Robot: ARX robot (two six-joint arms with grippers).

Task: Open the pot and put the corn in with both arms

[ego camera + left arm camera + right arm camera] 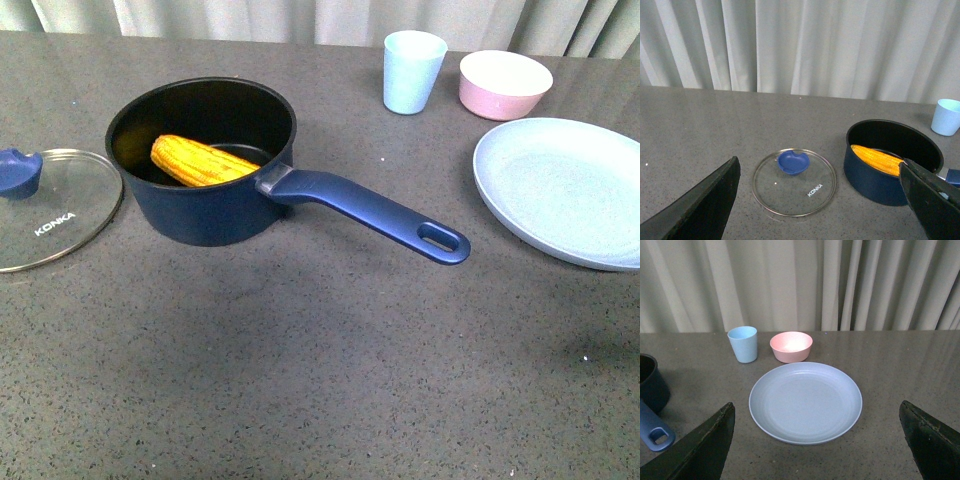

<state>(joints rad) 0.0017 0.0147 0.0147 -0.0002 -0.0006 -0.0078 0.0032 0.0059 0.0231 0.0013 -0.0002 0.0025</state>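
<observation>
Front view: pot [205, 200] on a grey table [320, 360], uncovered, black inside. Corn [203, 162] lies in it, tilted, one end up against the wall away from the handle. Handle [370, 212] runs out from the pot's rim toward the plate [570, 190], oval hole at its far end. No arm shows in this view.

Lid [50, 208], glass with a blue knob [18, 172], lies flat on the table just beside the pot, on the side away from the handle. "KONKA" printed on the glass. Lid and pot look apart, though the gap is narrow.

Cup [412, 70], pale blue, upright, stands beyond the pot's handle, near the curtain [300, 18]. Bowl [505, 84], pink, just beside the cup, farther from the pot. Plate sits nearer than both, well apart from the pot body, not touching the handle's end.

Left wrist view: left gripper [817, 200] hangs above the table, fingers [705, 205] spread wide, nothing between them. Lid lies below in the gap, pot with corn off toward one finger.

Right wrist view: right gripper [815, 440] likewise wide open and holding nothing, raised over the table. Plate lies under the gap; cup and bowl beyond it; pot's edge and handle end show at the frame's side.
</observation>
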